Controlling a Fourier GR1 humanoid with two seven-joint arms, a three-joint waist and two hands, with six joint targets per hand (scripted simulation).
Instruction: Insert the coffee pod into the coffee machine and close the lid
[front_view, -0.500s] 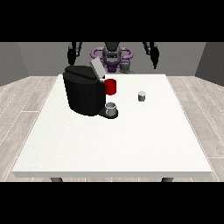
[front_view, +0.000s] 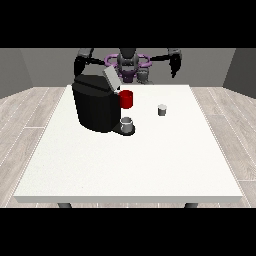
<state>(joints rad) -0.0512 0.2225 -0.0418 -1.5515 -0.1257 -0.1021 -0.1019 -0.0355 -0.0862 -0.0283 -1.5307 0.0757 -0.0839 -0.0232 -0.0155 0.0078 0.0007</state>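
Observation:
The black coffee machine (front_view: 95, 105) stands on the left half of the white table (front_view: 150, 160), its grey lid (front_view: 111, 77) tilted up and open. A red part (front_view: 126, 99) shows at its front, and a grey cup (front_view: 128, 124) sits on its drip tray below. The small grey coffee pod (front_view: 162, 110) stands upright on the table, to the right of the machine and apart from it. The hand at the view's left (front_view: 78, 66) hangs behind the machine's top. The hand at the view's right (front_view: 175, 65) hangs above the table's far edge, well behind the pod. Neither hand touches anything.
The robot's torso (front_view: 129, 65) stands behind the table's far edge, between the two arms. Bare white tabletop stretches from the machine and pod to the near edge. Wooden floor surrounds the table.

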